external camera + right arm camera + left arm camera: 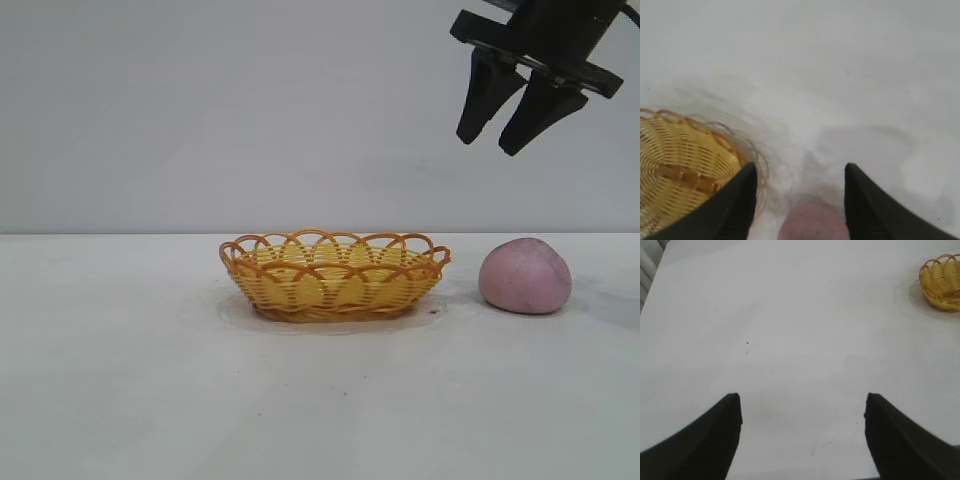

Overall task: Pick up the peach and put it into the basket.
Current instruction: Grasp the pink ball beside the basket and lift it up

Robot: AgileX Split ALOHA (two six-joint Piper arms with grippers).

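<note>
Approach step: my right gripper (510, 120) hangs unclenched, holding nothing, above the peach (525, 276) resting on the table (120, 380) just beside the empty basket (335, 275); next, descend straddling it, then clench.

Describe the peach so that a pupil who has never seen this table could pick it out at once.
On the white table, find the orange-yellow oval wicker basket near the middle. Just to its right in the exterior view, apart from it, sits the dull pink-mauve rounded peach. It alone is smooth, matte and solid, and lies below the open right gripper.
</note>
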